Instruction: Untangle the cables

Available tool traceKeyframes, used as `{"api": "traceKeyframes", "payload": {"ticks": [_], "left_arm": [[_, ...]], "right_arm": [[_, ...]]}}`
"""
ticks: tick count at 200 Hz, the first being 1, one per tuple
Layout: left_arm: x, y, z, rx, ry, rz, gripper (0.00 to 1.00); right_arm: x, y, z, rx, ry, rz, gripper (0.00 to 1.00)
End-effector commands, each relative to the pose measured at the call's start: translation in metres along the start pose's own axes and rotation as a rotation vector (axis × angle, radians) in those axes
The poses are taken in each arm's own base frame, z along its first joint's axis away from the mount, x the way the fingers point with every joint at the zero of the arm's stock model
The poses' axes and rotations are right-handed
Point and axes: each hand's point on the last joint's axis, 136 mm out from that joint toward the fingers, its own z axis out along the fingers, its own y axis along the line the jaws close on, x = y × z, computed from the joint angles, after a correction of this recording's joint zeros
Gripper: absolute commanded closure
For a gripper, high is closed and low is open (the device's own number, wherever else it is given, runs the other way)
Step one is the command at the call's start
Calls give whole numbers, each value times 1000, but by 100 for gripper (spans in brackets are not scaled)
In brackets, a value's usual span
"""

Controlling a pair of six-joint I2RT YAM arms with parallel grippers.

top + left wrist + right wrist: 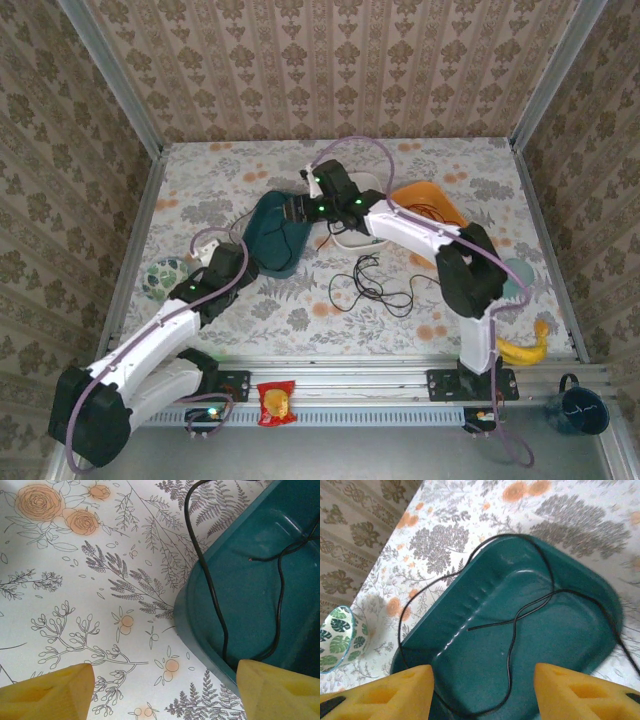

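A thin black cable (pixel 512 630) lies loosely inside a teal tray (pixel 470 605), and one loop of it runs over the rim onto the cloth (pixel 402 625). My right gripper (pixel 482 670) hovers open above the tray with nothing between its yellow fingers (pixel 395 692). My left gripper (pixel 165 672) is open low over the tablecloth at the tray's corner (pixel 200 630), where the same black cable (pixel 212 595) crosses the rim. A second black cable (pixel 365 285) sits in a loose tangle on the table. A thin wire (pixel 430 212) lies in the orange bowl (pixel 440 195).
A white dish (pixel 355 238) lies beside the tray under the right arm. A leaf-patterned bowl (pixel 163 278) stands at the left, a banana (pixel 525 350) at the right front, a dark mug (pixel 580 408) and a snack packet (pixel 276 402) near the front rail. Walls close in three sides.
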Motion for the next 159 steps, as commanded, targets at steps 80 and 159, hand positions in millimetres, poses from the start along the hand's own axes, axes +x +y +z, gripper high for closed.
{"api": "traceKeyframes", "payload": {"ticks": [80, 159], "left_arm": [[-38, 5, -11, -36, -116, -46, 25], [-33, 5, -12, -2, -105, -99, 25]], "right_arm": [[126, -37, -16, 48, 357, 37, 50], [116, -106, -10, 233, 333, 165, 49]]}}
